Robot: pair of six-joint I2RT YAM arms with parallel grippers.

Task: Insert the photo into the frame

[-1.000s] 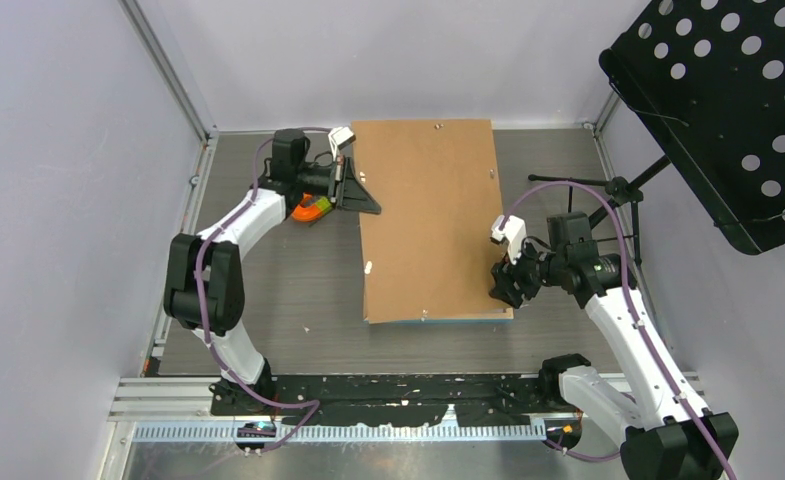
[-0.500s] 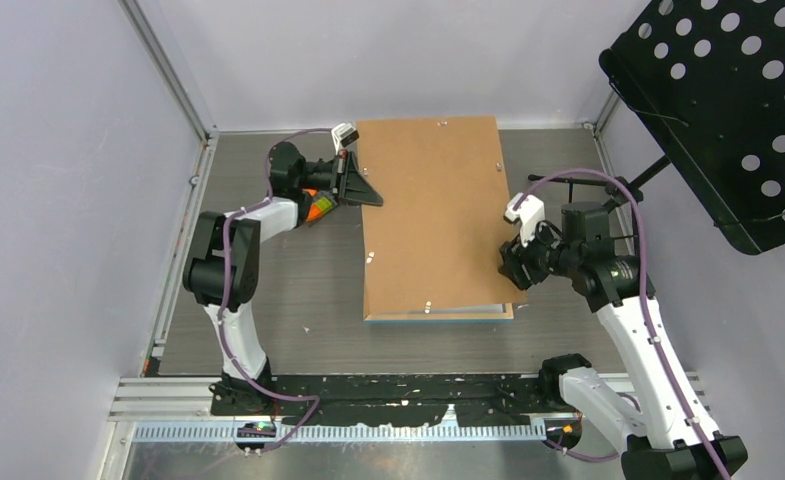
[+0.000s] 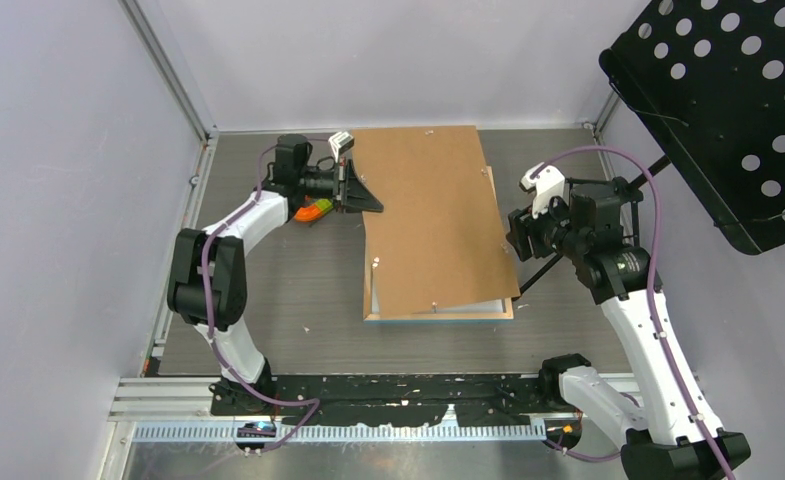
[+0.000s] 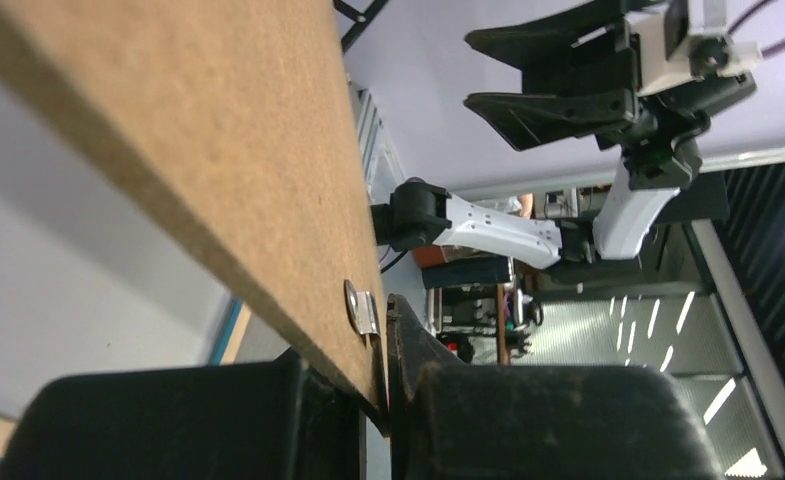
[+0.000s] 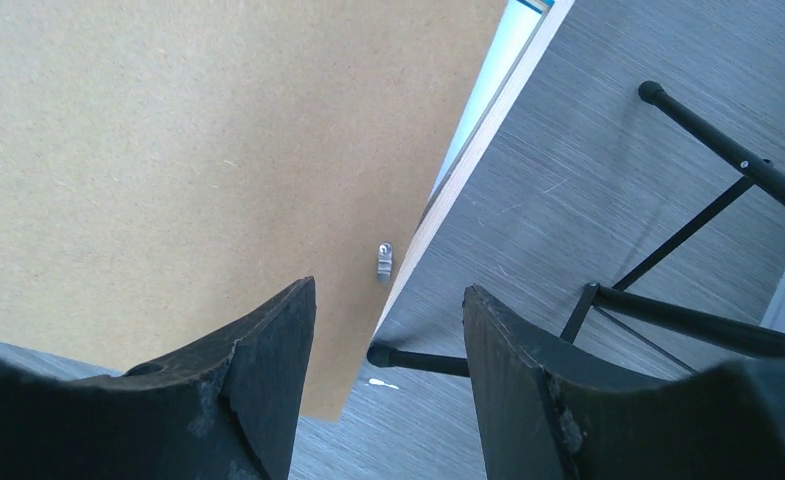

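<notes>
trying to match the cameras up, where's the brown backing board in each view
Top external: backing board at centre, lying skewed.
Left wrist: backing board slants from upper left down into the shut left gripper.
Right wrist: backing board fills the upper left.
Shared landmark: the open right gripper, beside the board's right edge.

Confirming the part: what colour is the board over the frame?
Plain brown board; clearest in top external view.
</notes>
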